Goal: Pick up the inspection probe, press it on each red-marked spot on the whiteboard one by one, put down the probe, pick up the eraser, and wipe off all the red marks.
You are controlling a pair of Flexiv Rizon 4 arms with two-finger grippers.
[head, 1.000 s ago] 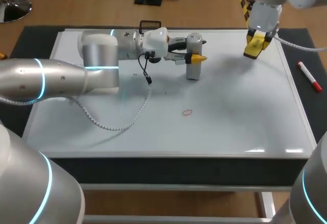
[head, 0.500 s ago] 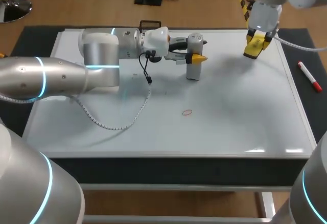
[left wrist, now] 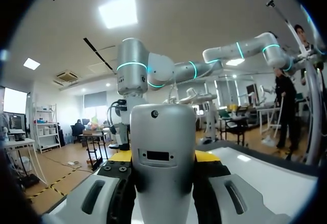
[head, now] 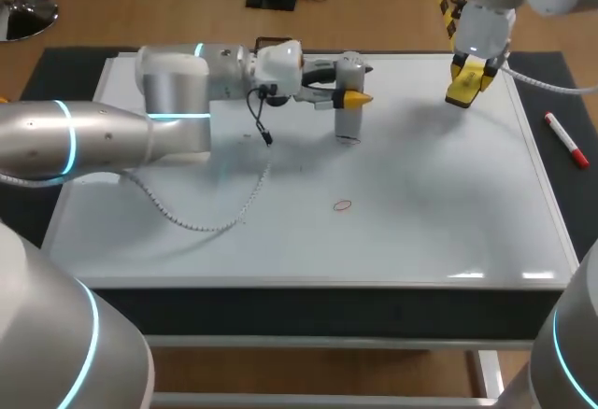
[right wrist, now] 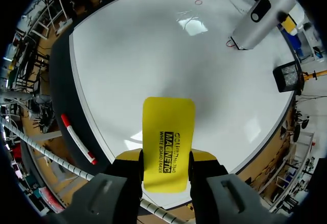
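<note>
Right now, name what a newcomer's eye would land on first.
The left gripper clamps a tall grey probe upright at the far middle of the whiteboard. The right gripper holds a bright yellow eraser near the far right corner. One small red mark sits near the board's centre.

Left arm point(head: 103, 138) enters from left, lies across far side of whiteboard point(head: 420, 232). Left gripper point(head: 354, 84) clamps grey probe point(head: 348, 124); probe upright at far middle, contact with board unclear. One red mark point(head: 343, 206) near side of probe, well apart. Right gripper point(head: 467, 80) above far-right corner, pinching yellow eraser point(head: 463, 97). Red marker point(head: 566, 140) on dark mat point(head: 581, 204), right of board.
</note>
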